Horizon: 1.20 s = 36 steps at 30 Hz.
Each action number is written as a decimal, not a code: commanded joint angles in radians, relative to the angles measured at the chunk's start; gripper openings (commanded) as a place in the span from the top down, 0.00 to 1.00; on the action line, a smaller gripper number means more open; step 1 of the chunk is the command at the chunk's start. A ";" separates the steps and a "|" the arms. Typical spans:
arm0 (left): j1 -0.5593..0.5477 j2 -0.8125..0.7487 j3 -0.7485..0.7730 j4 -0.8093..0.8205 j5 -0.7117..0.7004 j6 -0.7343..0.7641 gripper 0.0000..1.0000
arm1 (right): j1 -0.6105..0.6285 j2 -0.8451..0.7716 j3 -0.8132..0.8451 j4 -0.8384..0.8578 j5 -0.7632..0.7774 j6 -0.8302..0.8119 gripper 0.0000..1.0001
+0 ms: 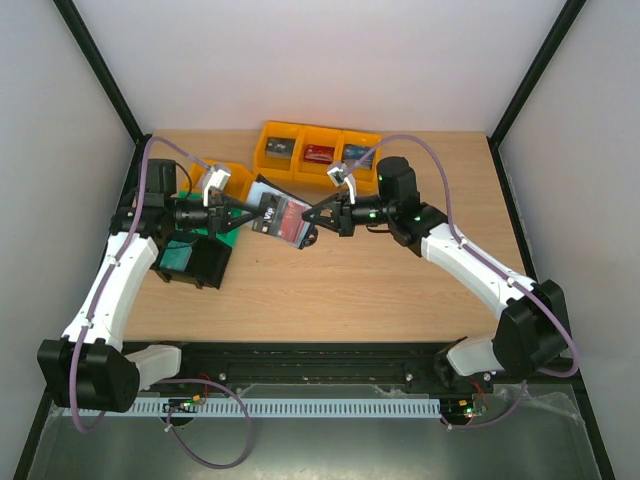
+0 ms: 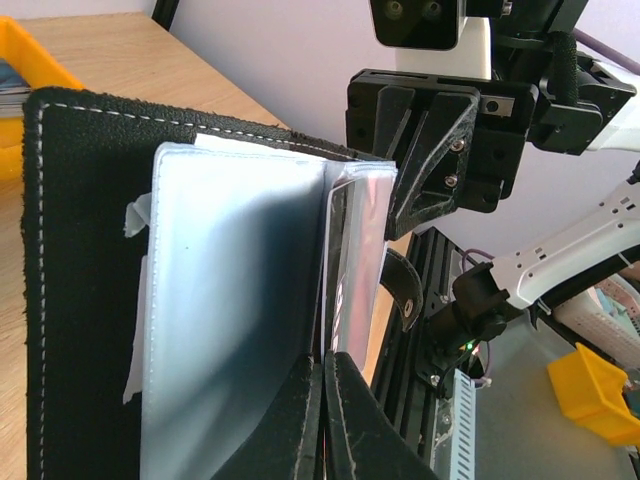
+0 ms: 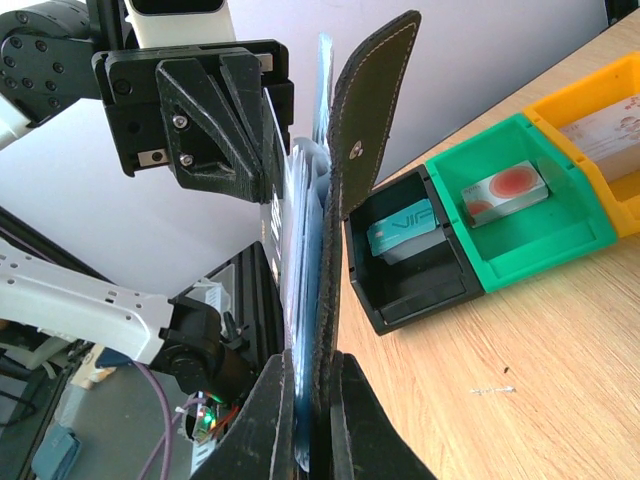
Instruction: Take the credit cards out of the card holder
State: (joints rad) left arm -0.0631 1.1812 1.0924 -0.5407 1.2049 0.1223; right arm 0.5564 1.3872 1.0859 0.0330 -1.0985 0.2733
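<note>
You hold the card holder [image 1: 281,220] open in the air above the table [image 1: 350,290], between both arms. Your left gripper [image 1: 256,213] is clamped on its clear pockets, and your right gripper [image 1: 306,217] on its black cover. A teal card [image 3: 404,232] lies in the black bin [image 3: 425,300].

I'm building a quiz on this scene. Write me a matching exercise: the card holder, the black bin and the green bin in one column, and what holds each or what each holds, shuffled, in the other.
Column one:
1. card holder
2. black bin
3. green bin

Column two:
A. holds a teal card
B. gripped between the left end effector and the right end effector
C. holds a white card with red blotches

Pairs: 1-B, 2-A, 3-C
</note>
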 commanded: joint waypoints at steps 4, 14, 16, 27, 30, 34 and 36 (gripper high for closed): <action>0.009 -0.006 -0.012 0.019 -0.002 0.008 0.98 | -0.001 -0.014 0.014 0.005 -0.017 -0.007 0.98; 0.036 -0.003 0.000 -0.013 0.004 0.053 0.98 | -0.020 -0.005 0.012 -0.019 0.000 -0.010 0.98; 0.057 -0.001 0.002 0.003 0.008 0.044 0.98 | -0.027 -0.003 0.004 -0.014 0.008 0.003 0.98; 0.140 -0.011 0.027 0.029 -0.062 -0.004 0.98 | -0.070 0.081 -0.047 -0.049 0.113 0.082 0.98; 0.140 -0.015 0.034 0.027 -0.120 -0.016 0.98 | -0.069 0.189 -0.023 -0.127 0.113 0.062 0.98; 0.138 -0.018 0.019 0.017 -0.134 -0.018 0.98 | -0.070 0.303 -0.011 -0.150 0.107 0.063 0.98; 0.137 -0.016 0.018 0.010 -0.126 -0.018 0.98 | -0.070 0.379 0.004 -0.171 0.079 0.052 0.98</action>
State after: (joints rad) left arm 0.0727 1.1797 1.0988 -0.5259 1.0893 0.1108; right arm 0.4900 1.6848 1.0557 -0.0811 -0.9886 0.3302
